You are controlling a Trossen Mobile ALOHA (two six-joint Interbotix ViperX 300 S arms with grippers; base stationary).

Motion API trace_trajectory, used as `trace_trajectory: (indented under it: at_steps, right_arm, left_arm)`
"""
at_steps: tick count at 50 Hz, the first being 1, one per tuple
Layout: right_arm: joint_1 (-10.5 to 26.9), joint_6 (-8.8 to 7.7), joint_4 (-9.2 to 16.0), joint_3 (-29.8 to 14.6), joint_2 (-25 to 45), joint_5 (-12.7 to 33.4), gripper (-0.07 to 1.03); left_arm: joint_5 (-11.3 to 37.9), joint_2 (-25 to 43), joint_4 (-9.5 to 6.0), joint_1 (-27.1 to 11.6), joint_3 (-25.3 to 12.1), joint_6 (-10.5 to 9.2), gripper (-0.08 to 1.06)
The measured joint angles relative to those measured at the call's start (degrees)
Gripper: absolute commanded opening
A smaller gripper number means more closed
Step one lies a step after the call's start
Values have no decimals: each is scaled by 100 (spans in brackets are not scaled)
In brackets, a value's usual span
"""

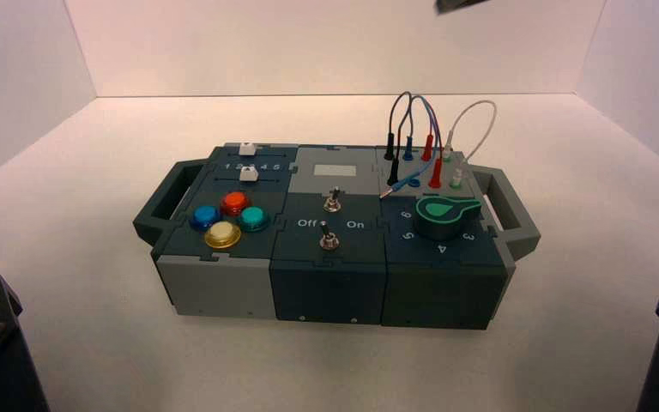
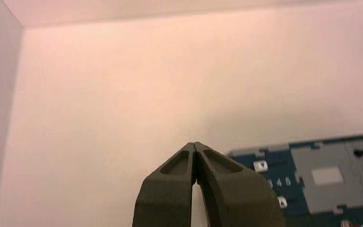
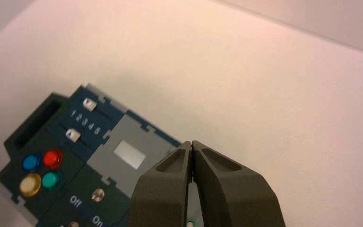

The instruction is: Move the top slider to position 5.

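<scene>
While both arms are waiting high up, the left pincer (image 2: 194, 144) is hanging clear of the box (image 1: 328, 292), its two tips pressing together with nothing between them. The right pincer (image 3: 192, 143) is hanging clear of it too, its tips also meeting on nothing.

The box is sitting on the white counter (image 1: 94, 343). On its near left part, a yellow button (image 1: 222, 234) is lying nearest, with blue (image 1: 206, 217), green (image 1: 253, 219) and red (image 1: 235, 202) buttons grouping around it. Two metal toggle switches (image 1: 329, 241) are standing in the middle, one beyond the other, and a green and black knob (image 1: 442, 217) is sitting on the right.

Beyond the buttons, the lower slider (image 1: 249, 174) is resting near 3. Farther on, past the row of digits, the top slider (image 1: 247, 148) is sitting at the far left, around 2, and well left of the 5 (image 3: 97, 131). At the far right, black, blue, red and pale wires (image 1: 414, 96) are arching above their sockets.
</scene>
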Motion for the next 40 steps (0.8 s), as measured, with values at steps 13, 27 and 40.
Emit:
trace_trajectory:
  at_steps: [13, 27, 40]
  right_arm:
    - [176, 0, 18, -325, 571, 62, -2]
    - [439, 0, 35, -334, 703, -9, -2]
    - [554, 0, 193, -334, 729, -167, -2]
  left_arm:
    - [70, 861, -246, -527, -211, -35, -3]
    - [70, 1969, -448, -896, -492, -44, -3]
    - [35, 2927, -650, -1072, -958, -70, -3]
